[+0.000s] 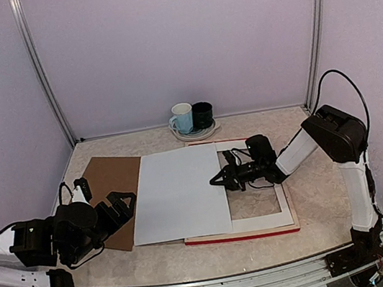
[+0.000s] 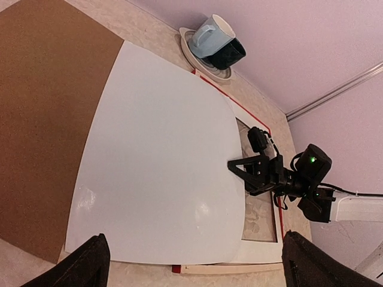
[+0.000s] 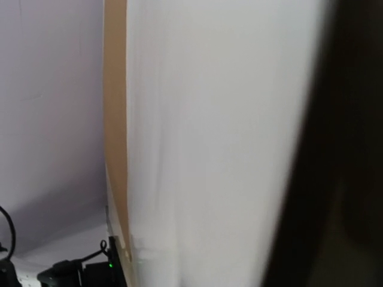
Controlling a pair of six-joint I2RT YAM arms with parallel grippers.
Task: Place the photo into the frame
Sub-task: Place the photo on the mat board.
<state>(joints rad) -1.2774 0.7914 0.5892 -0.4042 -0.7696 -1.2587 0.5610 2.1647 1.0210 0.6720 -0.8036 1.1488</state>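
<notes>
Right gripper (image 1: 220,177) first: its fingers (image 2: 242,167) are pulled almost together, pinched on the right edge of the photo (image 1: 177,193). In the right wrist view the white sheet fills about the middle half. Only one dark finger shows down the right side, so the sheet looks like it's sitting between the two.

The photo is face down, plain white back up, roughly in the middle of the table (image 1: 318,203). Its right part lies over the left side of the frame (image 1: 242,235) and its left part over the brown backing board (image 1: 109,178). So it's on top of the frame, not seated in it.

The frame lies flat toward the table's right side, with its red edge showing along the near side. The white mat (image 1: 286,205) is inside it, and the opening on the right isn't covered by the photo.

The left gripper (image 1: 119,204) is spread as wide as it gets and has nothing in it. It hangs over the near left part of the table, by the near edge of the backing board.

At the far edge, around the middle, there's a plate (image 1: 197,134) with two mugs touching each other: a pale blue mug (image 1: 182,118) and a dark mug (image 1: 203,115).
</notes>
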